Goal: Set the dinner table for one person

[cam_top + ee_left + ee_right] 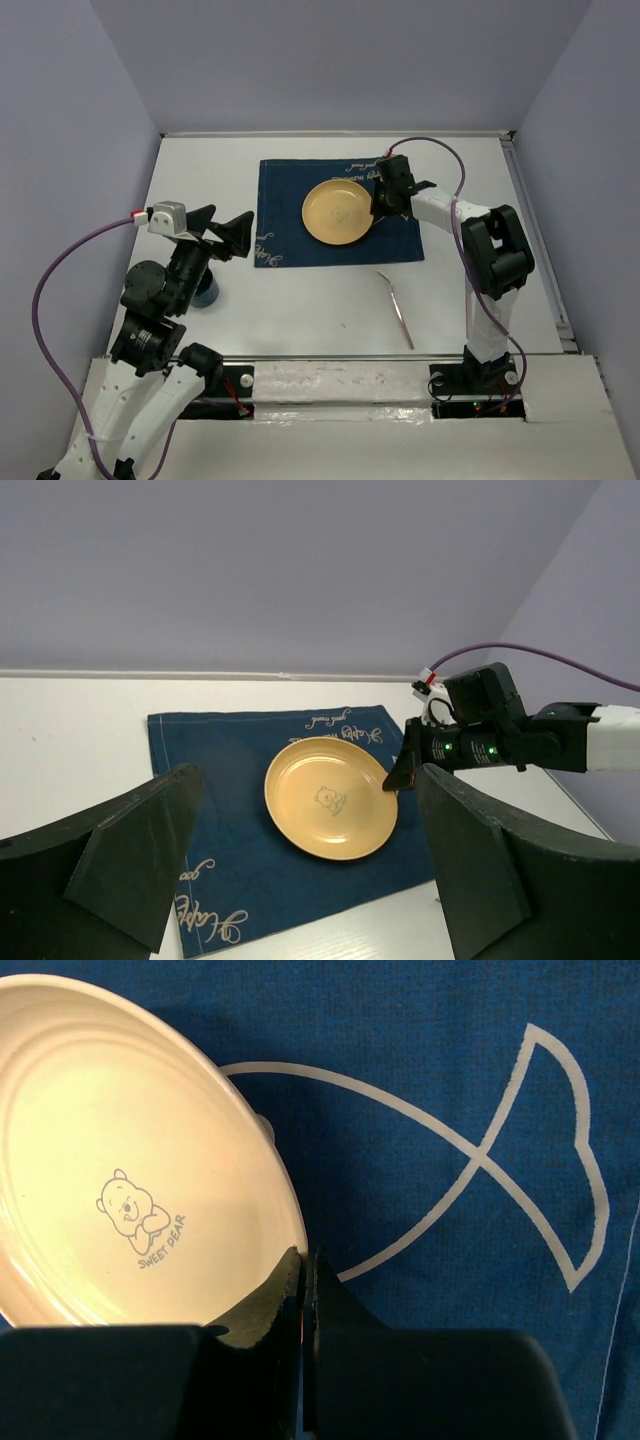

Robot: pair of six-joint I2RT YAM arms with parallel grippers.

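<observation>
Right fingers (265, 1310) pressed together at plate (120, 1160) rim, left fingers (130, 870) spread above dinner table (300, 310).

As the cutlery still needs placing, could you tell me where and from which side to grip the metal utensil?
Probably mid-handle, from straight above, fingers closing across its narrow width. The metal utensil lies flat on the dinner table, long, thin and diagonal, so nothing offers a sideways hold.
</observation>
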